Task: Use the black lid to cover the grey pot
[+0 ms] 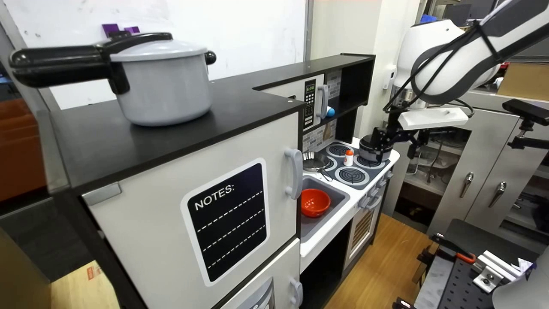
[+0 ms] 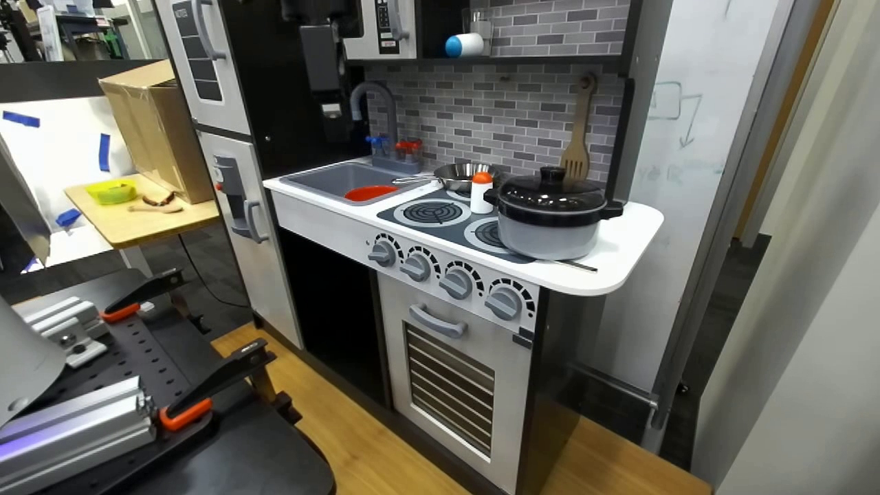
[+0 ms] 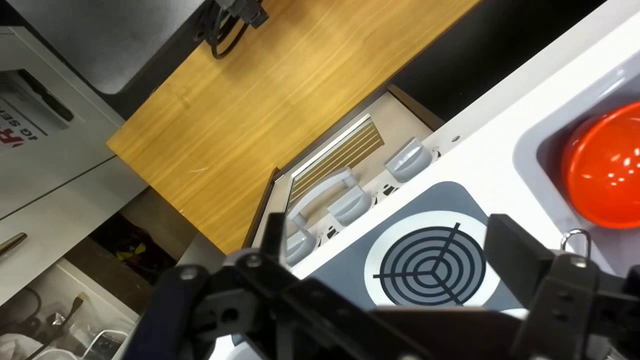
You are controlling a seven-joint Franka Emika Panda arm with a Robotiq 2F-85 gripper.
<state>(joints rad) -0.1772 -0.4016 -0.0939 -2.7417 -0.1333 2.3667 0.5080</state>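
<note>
From my distant seat, the largest thing was a boxy white, grey and black toy kitchen, wooden by its look. Along it ran a smooth white surface with a moulded grey sink at one end. Close to the front edge, by the rounded corner away from the sink, stood the low round grey pot, apparently metal. I judged it stiff and fairly light, likelier to skid than dent, with little room before that edge.

On top of it sat the domed glossy black lid, plastic or enamel. It looked seated, though its far side was hidden, so I took the covering as done. I expected it to be rigid, light and slippery; pressure on the dome would probably have slid off.

My black metal two-fingered pincer had its fingers well apart, nothing between them; in an exterior view it hid part of the pot.

The black side lugs belonged to lid or pot, I couldn't tell which, so I distrusted them. Smallest and best to grip was the stubby black knob: for any reseating, I favoured pinching its sides and pressing straight down.
</note>
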